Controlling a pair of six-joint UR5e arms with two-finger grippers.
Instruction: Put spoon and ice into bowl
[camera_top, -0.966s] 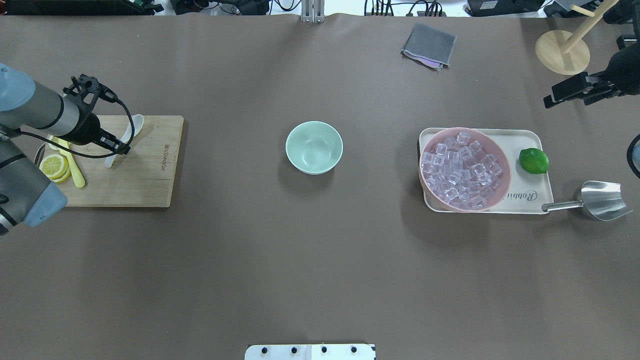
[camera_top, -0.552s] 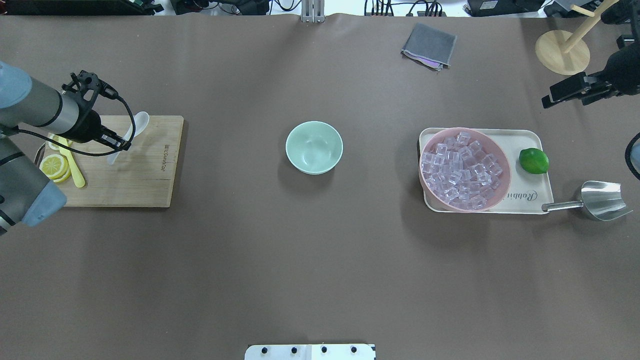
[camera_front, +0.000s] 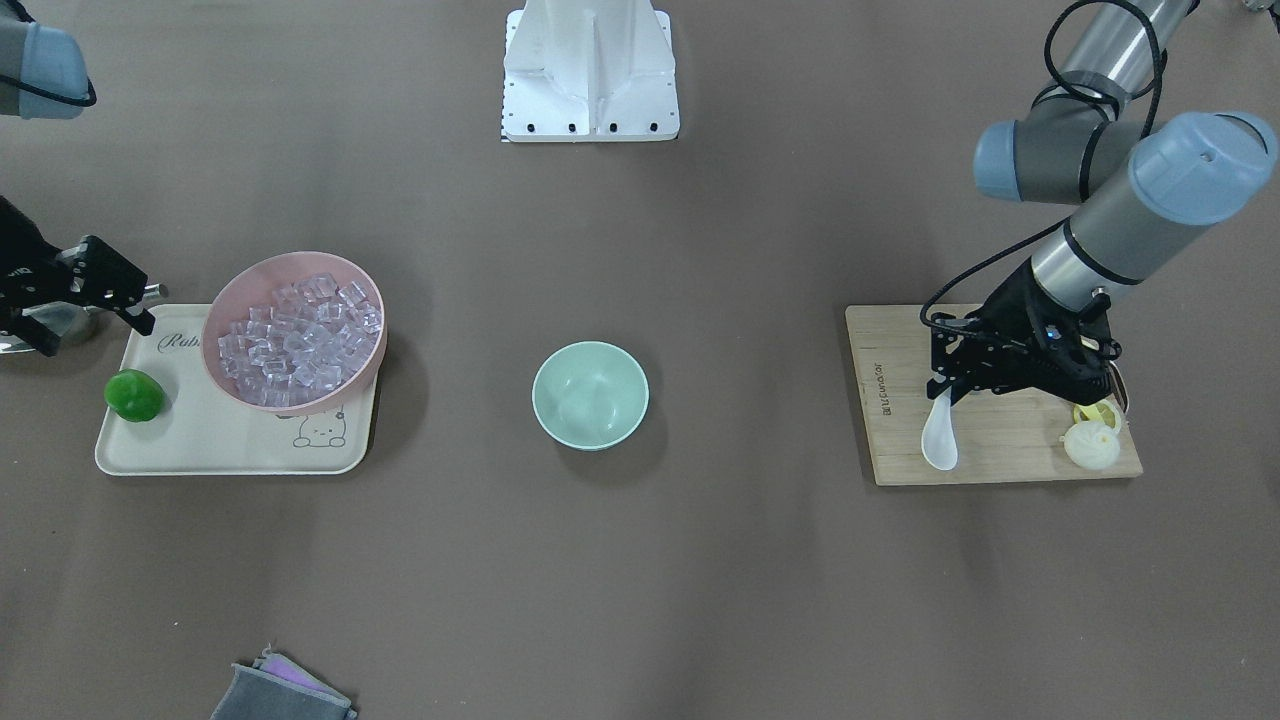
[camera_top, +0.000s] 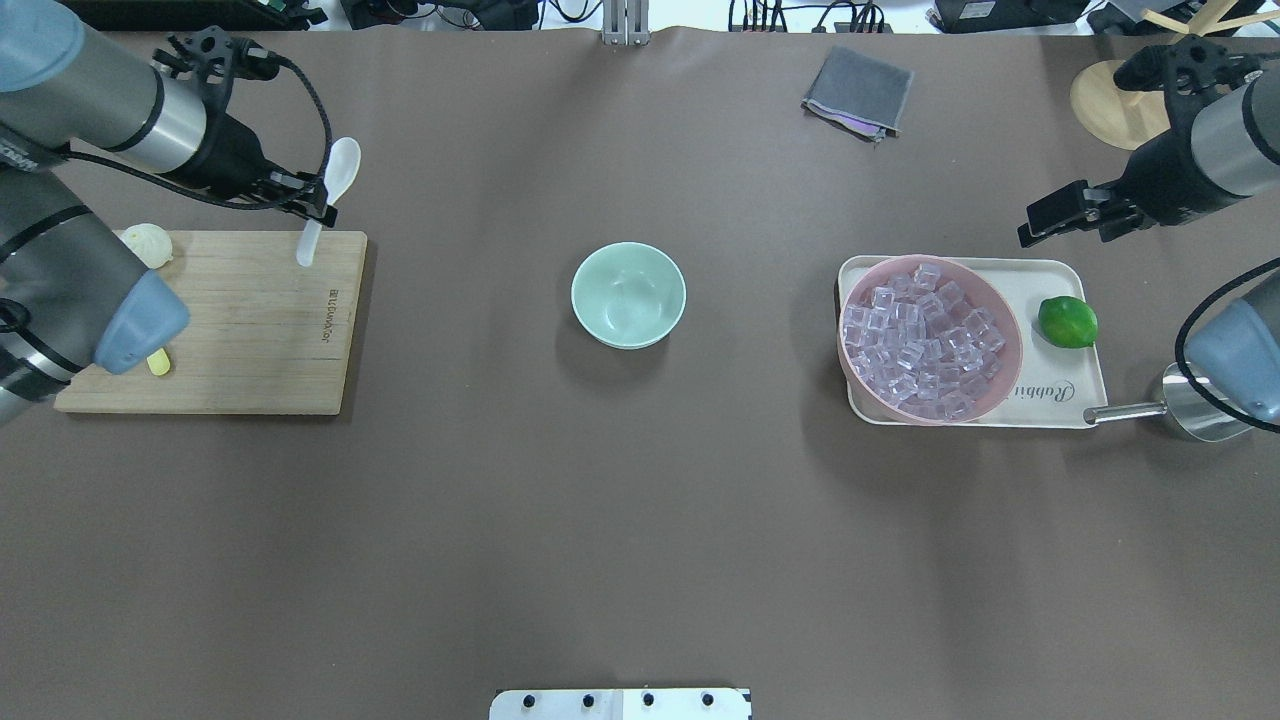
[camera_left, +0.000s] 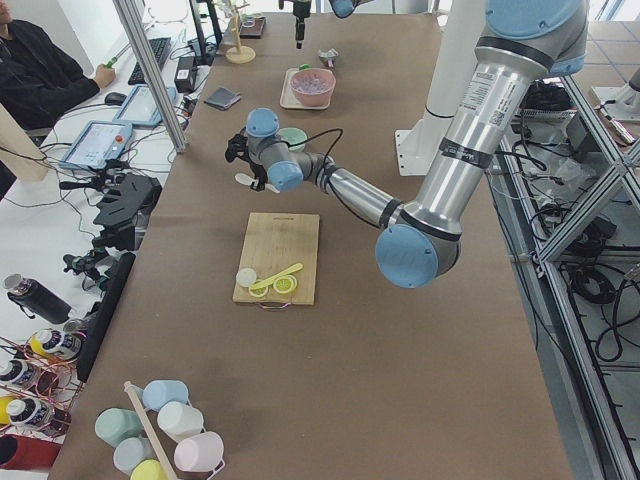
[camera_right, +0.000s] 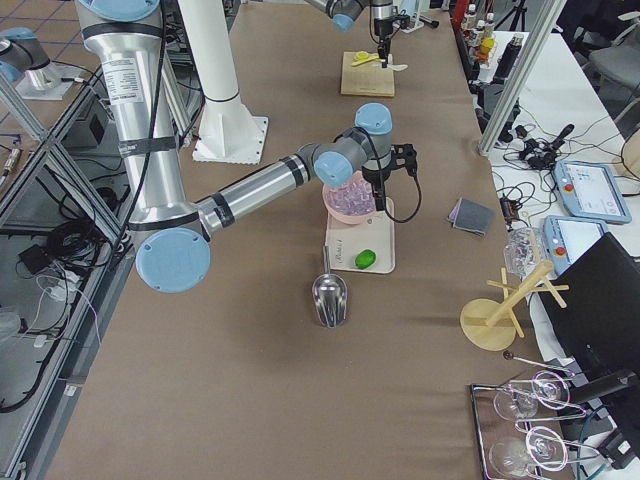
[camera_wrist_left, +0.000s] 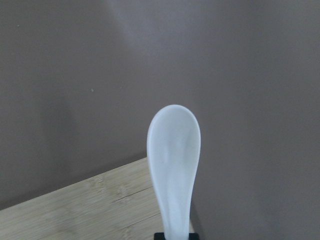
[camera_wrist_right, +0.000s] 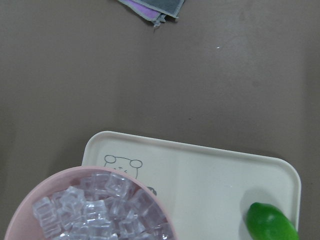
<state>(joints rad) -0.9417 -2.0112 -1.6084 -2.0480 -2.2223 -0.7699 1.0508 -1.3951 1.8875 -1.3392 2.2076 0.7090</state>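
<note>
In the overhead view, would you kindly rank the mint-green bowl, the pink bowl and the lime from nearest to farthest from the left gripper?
From the left gripper, shut on the spoon:
1. Mint-green bowl, at the table's centre.
2. Pink bowl, on the tray, towards the centre.
3. Lime, beyond it at the tray's outer end.

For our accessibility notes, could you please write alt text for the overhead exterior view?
The left gripper holds the white spoon above a wooden cutting board at left. An empty mint-green bowl sits mid-table; at right, a pink bowl of ice and a lime sit on a cream tray, near the open right gripper.
</note>
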